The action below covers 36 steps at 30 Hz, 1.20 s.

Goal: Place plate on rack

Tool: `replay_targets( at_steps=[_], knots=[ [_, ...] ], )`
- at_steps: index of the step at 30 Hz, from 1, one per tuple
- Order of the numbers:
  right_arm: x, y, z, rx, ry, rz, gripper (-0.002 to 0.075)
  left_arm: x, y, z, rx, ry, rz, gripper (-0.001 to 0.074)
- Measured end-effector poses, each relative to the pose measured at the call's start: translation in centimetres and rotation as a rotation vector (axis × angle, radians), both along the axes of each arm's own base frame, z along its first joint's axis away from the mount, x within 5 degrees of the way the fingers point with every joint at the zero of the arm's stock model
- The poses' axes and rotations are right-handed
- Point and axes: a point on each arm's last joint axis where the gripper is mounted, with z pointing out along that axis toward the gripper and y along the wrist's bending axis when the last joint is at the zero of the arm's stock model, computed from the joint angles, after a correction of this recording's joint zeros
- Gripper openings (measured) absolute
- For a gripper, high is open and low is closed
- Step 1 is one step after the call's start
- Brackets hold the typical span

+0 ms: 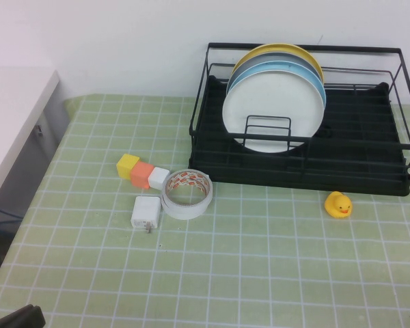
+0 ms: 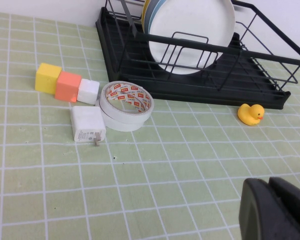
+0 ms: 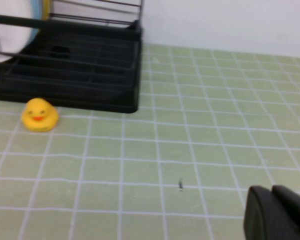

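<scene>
The rack [image 1: 307, 130] is being occupied by the plate [image 1: 273, 113], standing upright against the blue plate [image 1: 313, 76]. A tip forward could be caused if the table [image 1: 260, 273] is jolted. Both the left gripper [image 2: 272, 210] and right gripper [image 3: 277, 212] are being held together, empty, above the table.

The left end effector [image 2: 277, 210] shows in its wrist view as a dark mass in one corner, well above the tabletop [image 2: 155, 170] and holding nothing. The right end effector [image 3: 277, 215] shows the same way in its own wrist view, also well up and empty-handed. In the high view, only a dark piece of the left arm [image 1: 17, 318] shows at the near left corner.
</scene>
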Motion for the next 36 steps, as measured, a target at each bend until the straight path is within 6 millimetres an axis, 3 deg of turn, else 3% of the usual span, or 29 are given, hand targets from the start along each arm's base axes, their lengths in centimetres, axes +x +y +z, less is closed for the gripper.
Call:
replay_targets(
  at_steps=[8,31,36],
  knots=[
    [0.0,0.5,-0.1,0.006,0.008,0.087,0.0009,-0.1,0.0,-0.1,0.003,0.008,-0.007,-0.0001],
    [0.0,0.5,-0.1,0.013,0.012,0.093,0.0009,-0.2,-0.1,-0.2,0.010,0.028,-0.022,-0.0001],
    [0.0,0.5,-0.1,0.015,0.012,0.093,0.0009,-0.1,0.3,-1.4,0.080,0.031,0.004,-0.0001]
  ],
)
